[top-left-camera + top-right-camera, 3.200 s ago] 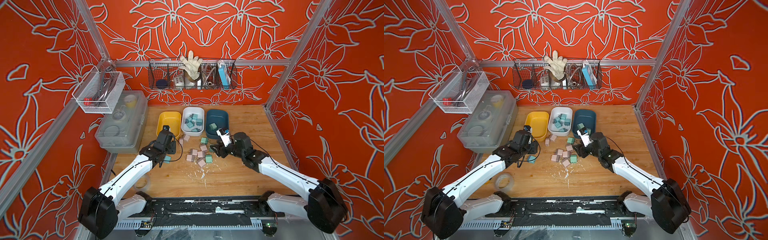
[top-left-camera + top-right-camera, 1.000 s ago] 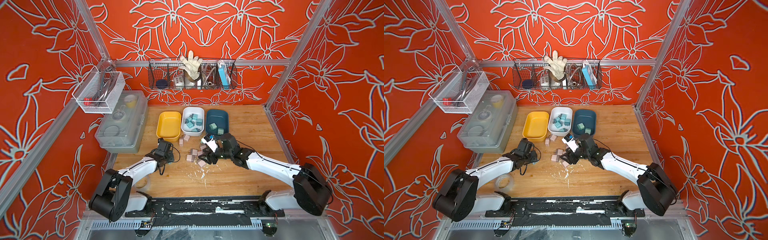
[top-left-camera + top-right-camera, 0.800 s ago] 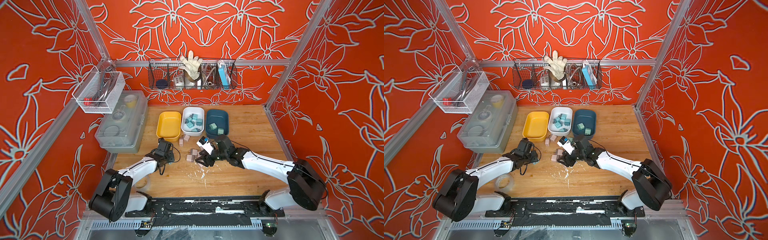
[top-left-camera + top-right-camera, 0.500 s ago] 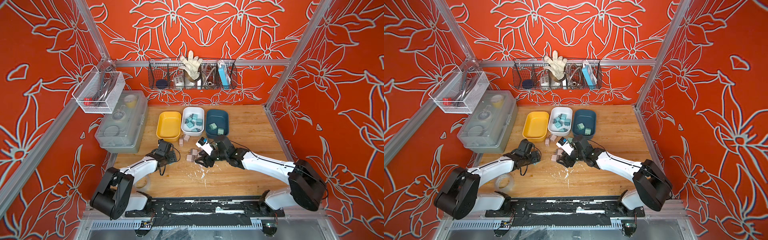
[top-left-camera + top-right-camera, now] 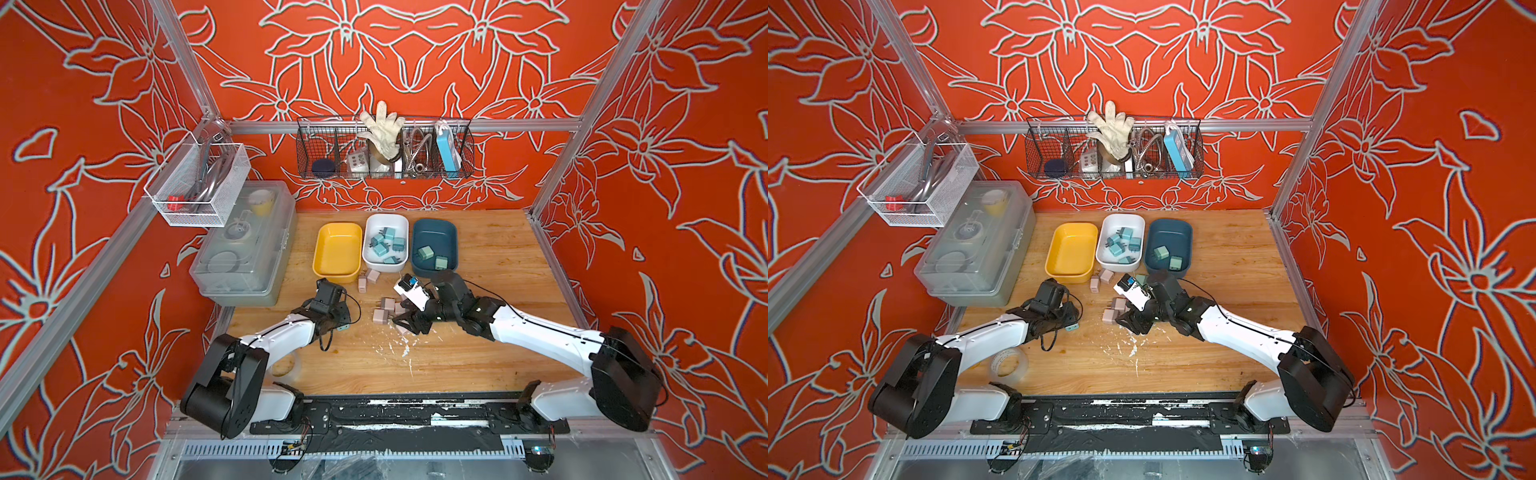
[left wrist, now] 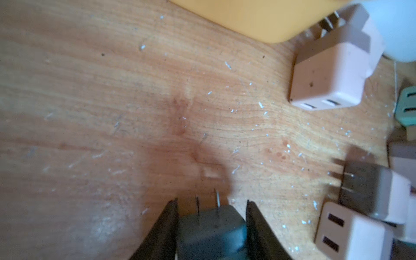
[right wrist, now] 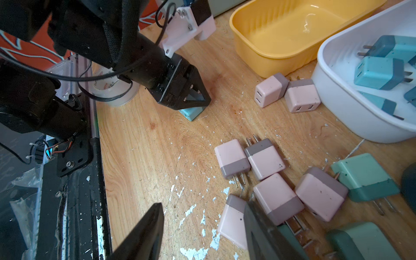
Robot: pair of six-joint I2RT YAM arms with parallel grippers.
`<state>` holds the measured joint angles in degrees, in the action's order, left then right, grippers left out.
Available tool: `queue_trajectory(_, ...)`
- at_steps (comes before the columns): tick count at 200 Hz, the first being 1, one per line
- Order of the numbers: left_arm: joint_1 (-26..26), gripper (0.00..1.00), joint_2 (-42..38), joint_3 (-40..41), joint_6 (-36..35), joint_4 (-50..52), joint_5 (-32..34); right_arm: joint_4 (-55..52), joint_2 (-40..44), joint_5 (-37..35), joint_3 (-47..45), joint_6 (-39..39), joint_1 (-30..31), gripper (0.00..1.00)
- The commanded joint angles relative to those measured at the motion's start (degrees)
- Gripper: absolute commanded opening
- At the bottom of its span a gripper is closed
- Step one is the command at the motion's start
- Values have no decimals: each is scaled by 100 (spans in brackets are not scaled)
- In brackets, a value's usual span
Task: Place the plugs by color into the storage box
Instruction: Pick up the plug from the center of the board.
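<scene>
Currently the left gripper (image 6: 211,200) is clamped on a blue plug (image 6: 211,229) at the table (image 6: 112,112); the smooth cube could twist out when lifted. The right gripper (image 7: 202,203) stands apart, one finger over crowded pink plugs (image 7: 265,162) that it may scatter. Ahead, the yellow tray (image 5: 337,249) is empty, the white tray (image 5: 386,216) holds blue plugs (image 5: 379,249), and the dark tray (image 5: 434,228) holds two green plugs (image 5: 424,252).
</scene>
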<state>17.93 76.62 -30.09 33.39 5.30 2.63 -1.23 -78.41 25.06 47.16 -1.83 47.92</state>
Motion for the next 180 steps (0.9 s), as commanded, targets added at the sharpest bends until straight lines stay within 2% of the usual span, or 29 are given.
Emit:
queue_trajectory(1,-15,33,-97,157,-39,209,-158,-61,89,-198,-25,114,35,62)
queue_trajectory(32,-9,9,-96,109,-208,121,-224,-165,87,-306,-4,174,41,62)
queue_trajectory(112,-15,0,143,-55,-269,107,-255,-237,54,-499,13,200,45,62)
queue_trajectory(180,-10,0,-93,-412,-449,335,-90,-158,62,-875,-22,94,48,62)
